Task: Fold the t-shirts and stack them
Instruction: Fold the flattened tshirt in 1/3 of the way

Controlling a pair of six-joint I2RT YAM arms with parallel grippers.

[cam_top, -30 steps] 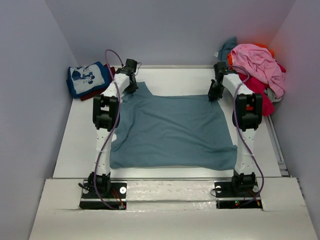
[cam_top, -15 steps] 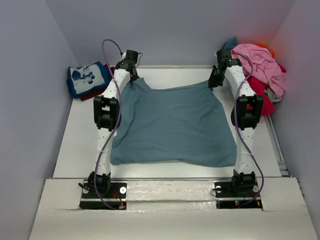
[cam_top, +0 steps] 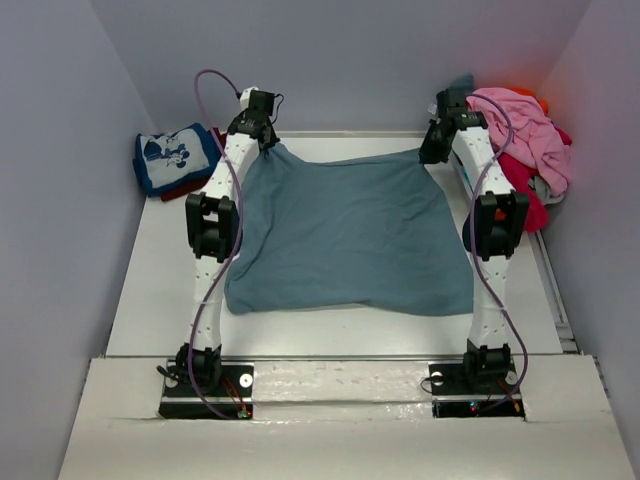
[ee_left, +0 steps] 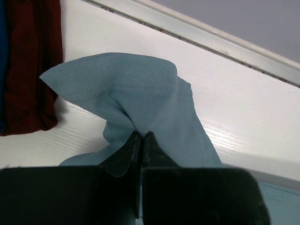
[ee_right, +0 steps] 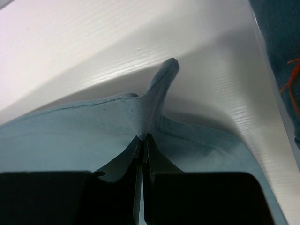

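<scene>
- At the near edge of the white table [cam_top: 150, 280] the two arm bases stand side by side, and both arms reach toward the far side.
- The slate-blue t-shirt [cam_top: 345, 235] is spread in the middle of the table, between the two arms. Its near hem lies on the surface and is a little wavy.
- The far edge of this shirt is raised off the table and stretched between the two grippers. It sags slightly in the middle.
- The left gripper [ee_left: 142, 136] is closed and pinches the far left corner of the cloth. A stitched hem shows in the fold just beyond its fingers.
- The right gripper [ee_right: 142, 137] is closed too and pinches the far right corner. A small tip of cloth stands up past it.
- At the far left, near the wall, a folded blue t-shirt with white cartoon print [cam_top: 175, 158] lies on a dark red t-shirt [ee_left: 33, 70].
- In the far right corner there is a loose pile. A pink t-shirt [cam_top: 520, 125] is on top and a red t-shirt [cam_top: 528, 185] is under it. A bit of orange cloth [cam_top: 530, 95] and teal cloth [cam_top: 460, 90] show behind.
</scene>
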